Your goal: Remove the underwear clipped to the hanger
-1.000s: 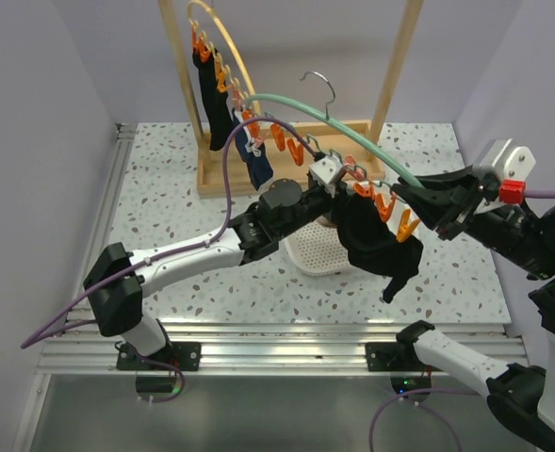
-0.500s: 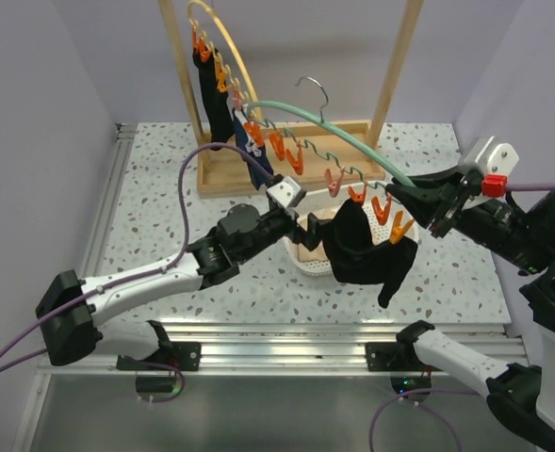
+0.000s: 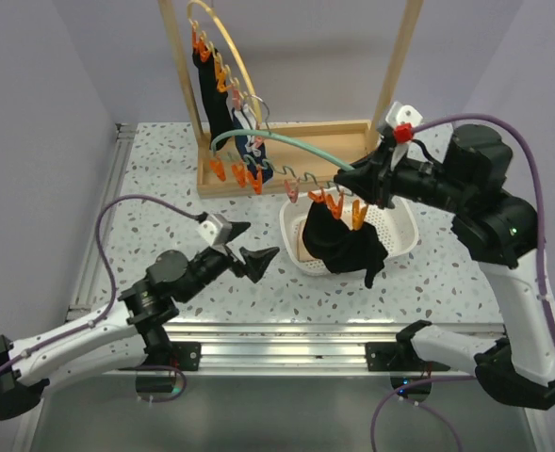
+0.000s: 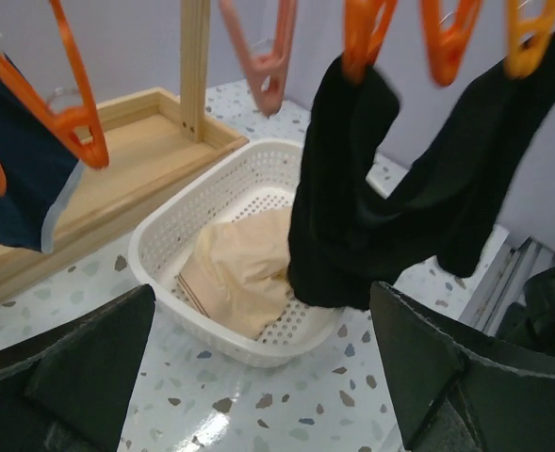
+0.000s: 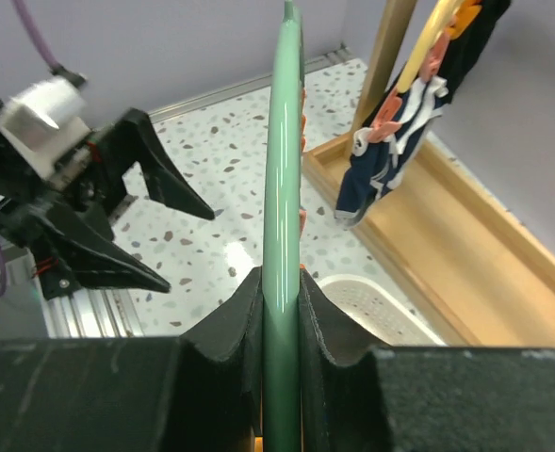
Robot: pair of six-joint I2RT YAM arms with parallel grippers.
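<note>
My right gripper (image 3: 364, 184) (image 5: 282, 292) is shut on the green hanger (image 3: 286, 143) (image 5: 283, 141). A row of orange clips (image 3: 338, 202) hangs under the hanger bar. Black underwear (image 3: 341, 243) (image 4: 371, 207) hangs from two of these clips and droops above the white basket (image 3: 404, 221) (image 4: 164, 254). Pale beige underwear (image 4: 239, 268) lies in that basket. Navy underwear with white trim (image 4: 13, 193) (image 5: 390, 155) is clipped to the yellow hanger on the rack. My left gripper (image 3: 258, 241) (image 4: 263, 330) stands wide open and empty, well above the table just left of the basket.
A wooden rack (image 3: 286, 160) stands at the back on a tray base. A yellow hanger (image 3: 222, 47) on it holds more orange clips and a long black garment (image 3: 211, 94). Metal rails (image 3: 286, 339) run along the near edge, and walls close in both sides.
My left gripper has let go, opened wide and drawn back to the near left. My right gripper has swung the hanger left and down, so the black underwear hangs above the basket.
</note>
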